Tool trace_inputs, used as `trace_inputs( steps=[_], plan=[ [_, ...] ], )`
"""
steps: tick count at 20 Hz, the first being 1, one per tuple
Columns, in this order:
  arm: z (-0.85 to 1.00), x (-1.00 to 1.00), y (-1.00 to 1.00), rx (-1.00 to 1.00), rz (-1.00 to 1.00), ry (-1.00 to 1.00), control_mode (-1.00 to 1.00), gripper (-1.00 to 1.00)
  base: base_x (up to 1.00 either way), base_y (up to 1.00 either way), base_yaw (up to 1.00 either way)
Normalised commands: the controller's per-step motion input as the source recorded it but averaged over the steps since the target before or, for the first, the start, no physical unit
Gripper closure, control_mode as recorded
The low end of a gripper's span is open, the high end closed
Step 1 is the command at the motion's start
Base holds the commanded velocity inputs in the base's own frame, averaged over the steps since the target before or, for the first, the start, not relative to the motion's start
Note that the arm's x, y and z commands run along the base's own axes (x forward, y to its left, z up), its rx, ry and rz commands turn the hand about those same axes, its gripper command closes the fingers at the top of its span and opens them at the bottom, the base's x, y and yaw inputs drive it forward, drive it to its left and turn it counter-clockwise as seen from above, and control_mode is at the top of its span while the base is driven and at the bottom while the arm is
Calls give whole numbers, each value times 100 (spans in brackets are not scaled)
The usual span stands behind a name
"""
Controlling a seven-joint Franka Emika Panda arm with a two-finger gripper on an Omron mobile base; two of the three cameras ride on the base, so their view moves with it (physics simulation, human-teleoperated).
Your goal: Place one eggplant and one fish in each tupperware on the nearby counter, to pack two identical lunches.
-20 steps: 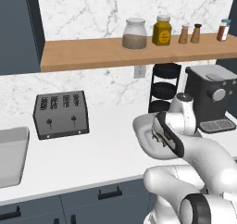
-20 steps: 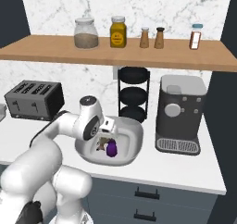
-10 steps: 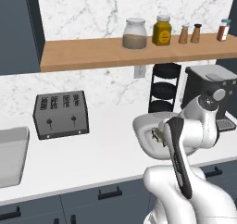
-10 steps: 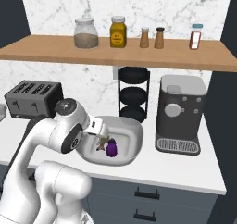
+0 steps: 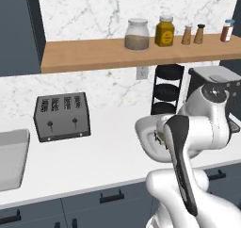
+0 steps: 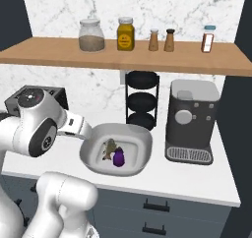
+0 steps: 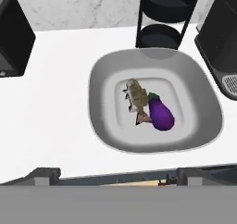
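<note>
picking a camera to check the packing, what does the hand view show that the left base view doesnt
Hand view alone: the inside of the tupperware, with one fish and one eggplant lying side by side, touching.

Left base view alone: the wooden shelf with its jars and shakers, and a second grey tupperware at the left edge; its contents cannot be told.

Both: the white counter, the black toaster and the tiered black rack.

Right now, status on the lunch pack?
Gripper open, holding nothing. One fish and one eggplant lie side by side in the tupperware on the counter. Black tiered rack right behind it.
</note>
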Motion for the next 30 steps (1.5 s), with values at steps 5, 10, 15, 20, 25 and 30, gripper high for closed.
trace_inputs(
  steps=[5, 10, 15, 20, 25, 30],
  plan=[
    [0, -84, 21, -3, 0, -4, -100, -100, 0, 0, 0],
    [0, -20, 4, -1, 0, -1, 100, -100, -80, 2, 0],
    [0, 0, 0, 0, 0, 0, 100, -100, -100, -47, -3],
    [0, 0, 0, 0, 0, 0, 100, -100, -65, -100, -11],
    [0, 0, 0, 0, 0, 0, 100, -100, -28, -100, -7],
    [0, 0, 0, 0, 0, 0, 100, -100, -2, -100, -3]
  ],
)
